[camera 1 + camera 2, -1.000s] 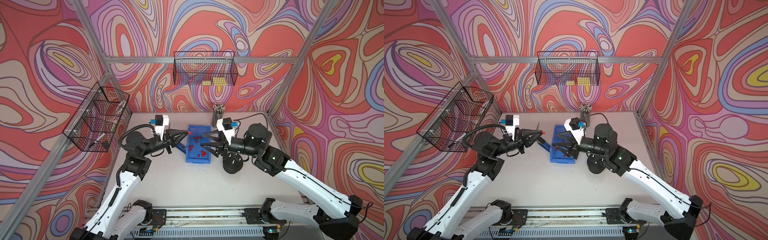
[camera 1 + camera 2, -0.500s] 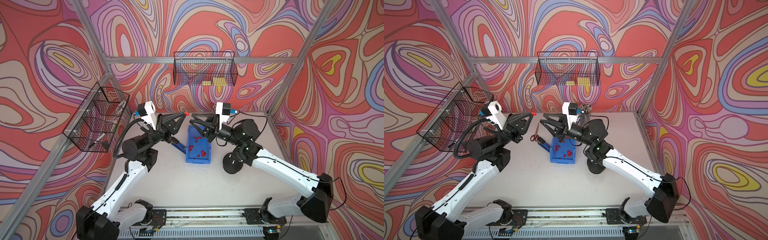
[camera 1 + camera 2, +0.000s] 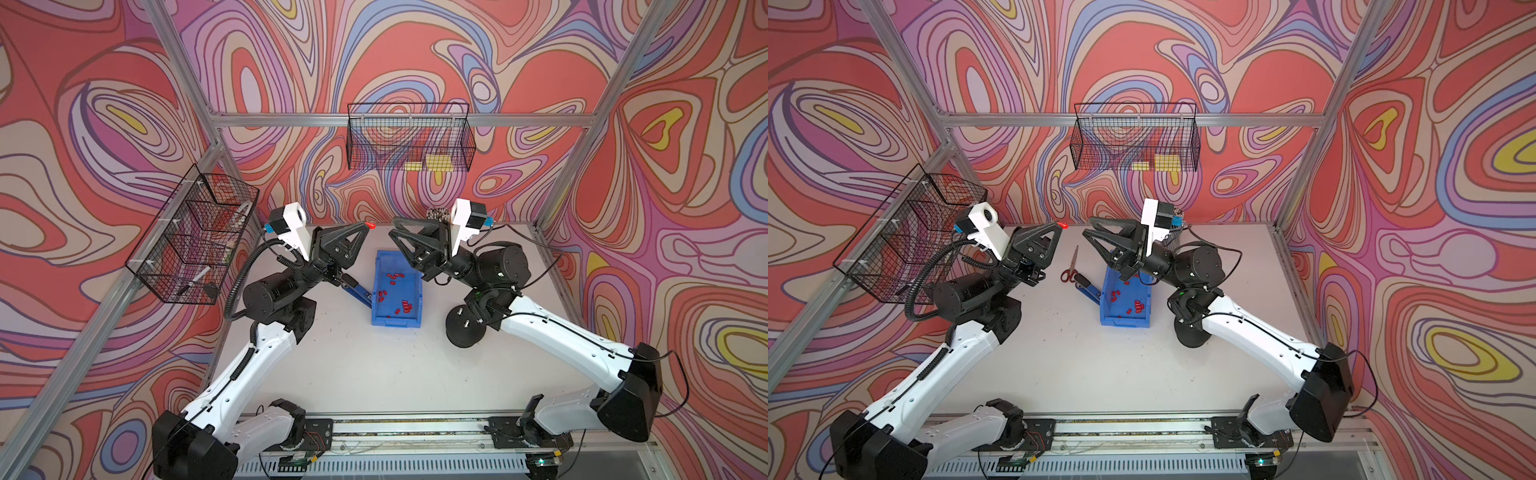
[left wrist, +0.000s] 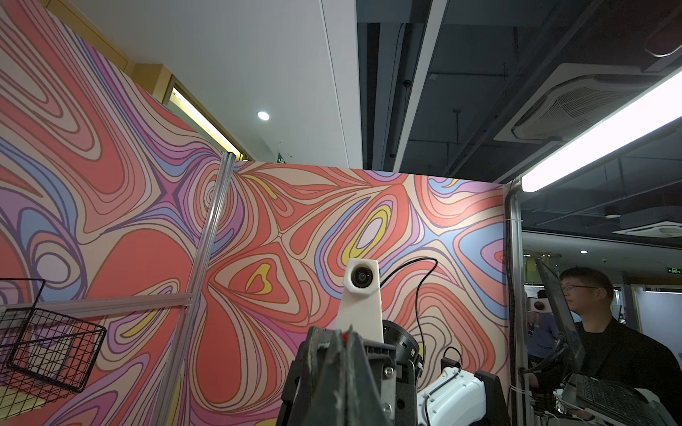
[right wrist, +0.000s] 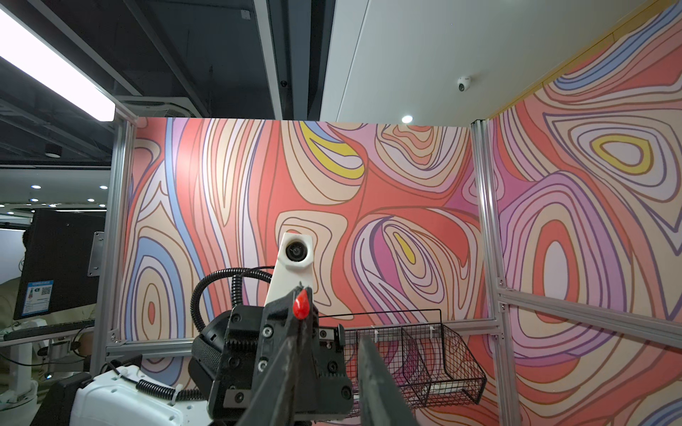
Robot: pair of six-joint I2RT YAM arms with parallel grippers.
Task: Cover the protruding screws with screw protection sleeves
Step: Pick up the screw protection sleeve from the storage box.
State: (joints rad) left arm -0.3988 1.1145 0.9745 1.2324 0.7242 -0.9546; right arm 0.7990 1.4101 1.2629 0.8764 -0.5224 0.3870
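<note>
pinching one red sleeve (image 3: 370,225) at the very tip of the left gripper (image 3: 365,227), with both fingers clamped together on it and part of the sleeve poking out past them. holding it high above the table (image 3: 353,365), aimed across at the right gripper (image 3: 392,227). showing the same pinch in both top views and, head-on from the right wrist, as a red sleeve (image 5: 300,308) shaped like a drop where two dark fingers meet. from the left wrist, only a sliver of red between the closed tips.

facing tip to tip with the right gripper at about the same height, near but not touching. fingers (image 5: 372,369) there apart, with a clear gap and nothing between them.

lying scattered on the floor of the blue bin (image 3: 395,323), down on the table below the two grippers: the loose sleeves (image 3: 405,307). standing upright and uncapped on the black round base (image 3: 461,338): the screws (image 3: 460,310), just beside the bin on the robot's right and partly under the right arm, with only two studs countable in a top view.

on the bin's side away from the base, a blue-and-black tool (image 3: 357,293) reaching up to the bin's wall, and red-handled scissors (image 3: 1070,268) just beyond it.
</note>
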